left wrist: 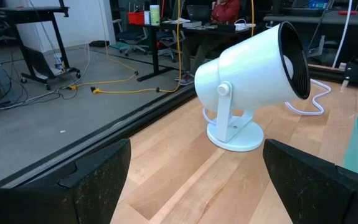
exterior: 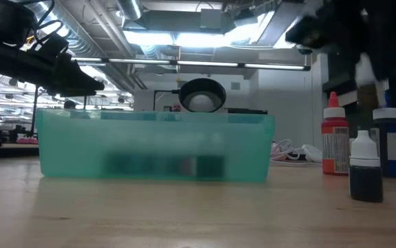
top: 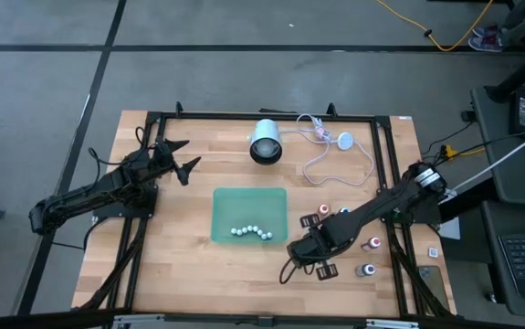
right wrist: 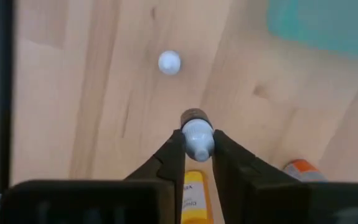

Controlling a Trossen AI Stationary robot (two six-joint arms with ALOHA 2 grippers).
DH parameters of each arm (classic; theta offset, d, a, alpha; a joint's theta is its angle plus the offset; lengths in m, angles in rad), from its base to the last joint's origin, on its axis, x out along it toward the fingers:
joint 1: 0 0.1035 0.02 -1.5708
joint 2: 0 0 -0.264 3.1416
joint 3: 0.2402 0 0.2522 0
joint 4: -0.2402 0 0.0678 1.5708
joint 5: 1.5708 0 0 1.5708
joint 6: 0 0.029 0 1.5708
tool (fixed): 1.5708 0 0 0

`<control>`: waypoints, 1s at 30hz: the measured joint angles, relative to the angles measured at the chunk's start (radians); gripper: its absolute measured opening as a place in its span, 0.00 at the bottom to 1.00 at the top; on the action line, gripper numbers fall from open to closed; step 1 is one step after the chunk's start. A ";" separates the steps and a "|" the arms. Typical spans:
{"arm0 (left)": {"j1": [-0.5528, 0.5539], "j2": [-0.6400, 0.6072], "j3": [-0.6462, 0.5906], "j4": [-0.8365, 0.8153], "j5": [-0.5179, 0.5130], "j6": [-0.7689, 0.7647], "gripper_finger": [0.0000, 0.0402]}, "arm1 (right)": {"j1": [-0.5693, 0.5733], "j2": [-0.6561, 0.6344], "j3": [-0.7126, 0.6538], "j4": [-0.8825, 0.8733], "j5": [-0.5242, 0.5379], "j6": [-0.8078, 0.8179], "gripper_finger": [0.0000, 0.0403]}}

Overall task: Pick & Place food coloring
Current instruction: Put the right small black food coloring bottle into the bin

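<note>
- Overhead, the right gripper (top: 306, 249) sits low over the wooden table (top: 180, 265), just beside the front right corner of the green tray (top: 248, 196).
- Its wrist view shows the two dark fingers (right wrist: 169, 158) closed tight around a small bottle (right wrist: 196, 140) with a pale cap and a yellow label below; this bottle lies along the fingers, cap pointing up towards the wrist.
- A small white-capped bottle stands on the bare wood beyond the held bottle, apart from it.
- An orange-capped bottle (right wrist: 300, 168) stands just beside the right gripper.
- Other food coloring bottles stand upright on the table to the right of the tray: a red one (exterior: 334, 134), a blue one (exterior: 389, 141) and a dark one (exterior: 366, 167) with a pale cap, all seen in the low view; they are near one another but not touching.
- From above, two bottles (top: 369, 244) and (top: 365, 270) stand beside the right arm, towards the table's right edge.
- Inside the tray, a curved row of pale beads (top: 251, 232) rests on the floor.
- The left gripper (top: 182, 157) waits near the table's far left corner, its jaws spread wide and holding nothing, pointed at a white lamp (left wrist: 253, 74) that stands on a round base.
- A white cable (top: 330, 155) loops across the wood behind the tray.
</note>
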 joint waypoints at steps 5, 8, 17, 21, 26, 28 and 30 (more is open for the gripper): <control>0.000 0.000 0.000 0.000 0.000 0.000 0.90 | -0.056 0.018 0.155 -0.038 0.001 -0.003 0.14; 0.000 0.000 0.000 0.000 0.000 0.000 0.90 | -0.103 0.054 0.261 -0.060 0.002 -0.022 0.14; 0.000 0.000 0.000 0.000 0.000 0.000 0.90 | -0.232 0.223 0.463 -0.056 0.003 -0.105 0.15; 0.000 0.000 0.000 0.000 0.000 0.000 0.90 | -0.273 0.292 0.475 -0.033 0.003 -0.104 0.15; 0.000 0.000 0.000 0.000 0.000 0.000 0.90 | -0.294 0.362 0.477 -0.022 -0.002 -0.103 0.15; 0.000 0.000 0.000 0.000 0.000 0.000 0.90 | -0.298 0.380 0.477 -0.021 -0.005 -0.102 0.15; 0.000 0.000 0.000 0.000 0.000 0.000 0.90 | -0.301 0.396 0.477 -0.019 -0.006 -0.098 0.16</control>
